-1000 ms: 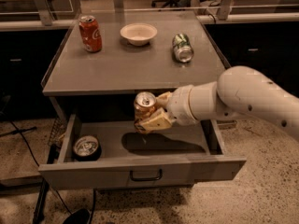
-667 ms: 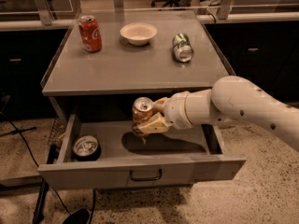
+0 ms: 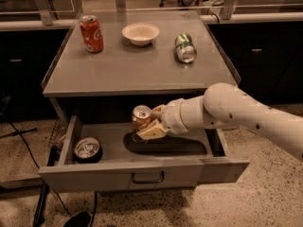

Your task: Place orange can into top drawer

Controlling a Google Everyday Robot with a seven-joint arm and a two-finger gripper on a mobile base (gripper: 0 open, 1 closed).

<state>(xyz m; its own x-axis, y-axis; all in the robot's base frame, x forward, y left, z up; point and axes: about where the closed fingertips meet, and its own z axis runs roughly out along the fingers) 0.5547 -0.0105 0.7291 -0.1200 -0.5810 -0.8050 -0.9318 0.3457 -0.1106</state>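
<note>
The orange can (image 3: 140, 117) is upright in my gripper (image 3: 149, 123), held inside the open top drawer (image 3: 118, 173), low over the drawer floor near its middle. The gripper's tan fingers (image 3: 152, 130) are shut around the can's side. My white arm reaches in from the right over the drawer's right half. The can's silver top shows; its lower part is hidden by the fingers, so I cannot tell whether it touches the floor.
A dark can (image 3: 87, 149) stands in the drawer's left part. On the cabinet top (image 3: 132, 70) are a red cola can (image 3: 91, 33), a white bowl (image 3: 140, 33) and a green-and-silver can (image 3: 185, 48) on its side. Cables lie on the floor at left.
The gripper with the orange can has shifted slightly left and lower into the drawer. Nothing else in the drawer or on the cabinet top has moved.
</note>
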